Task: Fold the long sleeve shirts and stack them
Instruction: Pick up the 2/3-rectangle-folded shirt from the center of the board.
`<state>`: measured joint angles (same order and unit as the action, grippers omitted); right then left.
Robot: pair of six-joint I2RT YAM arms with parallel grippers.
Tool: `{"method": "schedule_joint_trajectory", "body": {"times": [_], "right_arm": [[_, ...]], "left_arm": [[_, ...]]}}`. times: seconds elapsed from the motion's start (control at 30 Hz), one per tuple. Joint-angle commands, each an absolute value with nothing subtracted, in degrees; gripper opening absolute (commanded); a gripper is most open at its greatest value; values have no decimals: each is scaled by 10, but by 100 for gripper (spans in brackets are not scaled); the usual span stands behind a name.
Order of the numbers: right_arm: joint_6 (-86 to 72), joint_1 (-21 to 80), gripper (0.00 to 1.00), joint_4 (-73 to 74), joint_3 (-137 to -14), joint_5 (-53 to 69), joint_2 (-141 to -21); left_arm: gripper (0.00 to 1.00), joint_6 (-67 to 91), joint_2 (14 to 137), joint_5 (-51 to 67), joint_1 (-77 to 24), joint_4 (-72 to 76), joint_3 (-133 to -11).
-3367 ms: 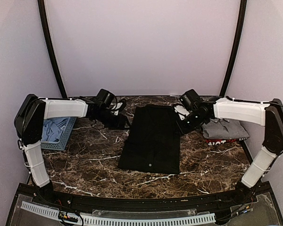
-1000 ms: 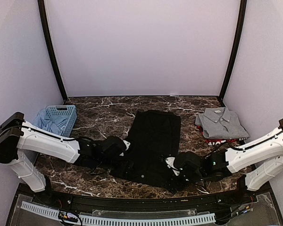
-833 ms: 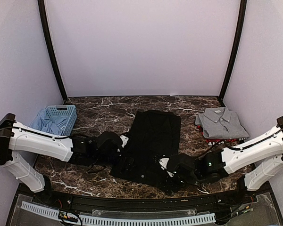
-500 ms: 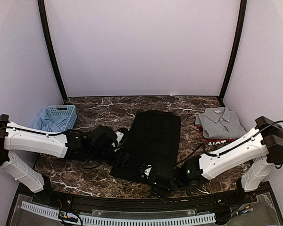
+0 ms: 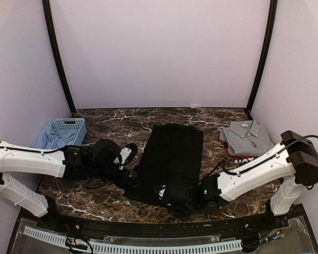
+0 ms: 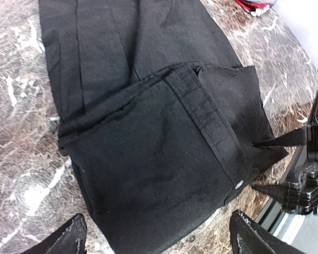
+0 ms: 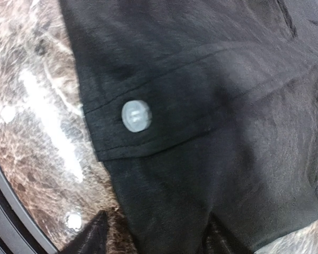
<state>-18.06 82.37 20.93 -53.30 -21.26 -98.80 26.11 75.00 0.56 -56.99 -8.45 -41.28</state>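
Observation:
The black long sleeve shirt (image 5: 172, 153) lies folded into a long strip in the middle of the table. My left gripper (image 5: 133, 181) is open at the shirt's near left corner. In the left wrist view its fingers (image 6: 69, 239) stand wide apart over the near hem of the black shirt (image 6: 148, 148). My right gripper (image 5: 173, 199) is closing at the near edge. In the right wrist view its fingers (image 7: 90, 236) straddle the hem of the black shirt (image 7: 201, 106) by a pale button (image 7: 136, 115). A folded grey shirt (image 5: 249, 137) lies on the red-edged shirt (image 5: 243, 157).
A light-blue lattice basket (image 5: 69, 128) with blue cloth in it stands at the left. The table's black front rail (image 5: 148, 225) runs just on the near side of the right gripper. The right gripper's tips (image 6: 278, 143) show at the right of the left wrist view.
Both arms have come from the shirt's far end down to its near hem. In the last second the right gripper slid left along the near edge and the left arm drew back leftward.

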Motion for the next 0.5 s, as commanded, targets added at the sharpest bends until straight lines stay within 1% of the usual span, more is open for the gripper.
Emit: {"method": "schedule_joint_trajectory", "body": {"times": [0.0, 0.13, 0.17, 0.3, 0.47], "right_arm": [[-174, 798, 41, 250, -500, -162, -998], [-163, 792, 6, 248, -495, -142, -992], [-159, 793, 0, 247, -493, -137, -989], [-149, 785, 0, 238, -477, -92, -966], [-141, 765, 0, 232, -455, 42, -902]], "left_arm": [[91, 241, 750, 42, -567, -79, -400], [91, 226, 747, 54, -568, -66, -389], [90, 219, 744, 56, -567, -53, -385], [86, 197, 723, 104, -569, 19, -344], [83, 143, 691, 127, -598, 98, -295]]}}
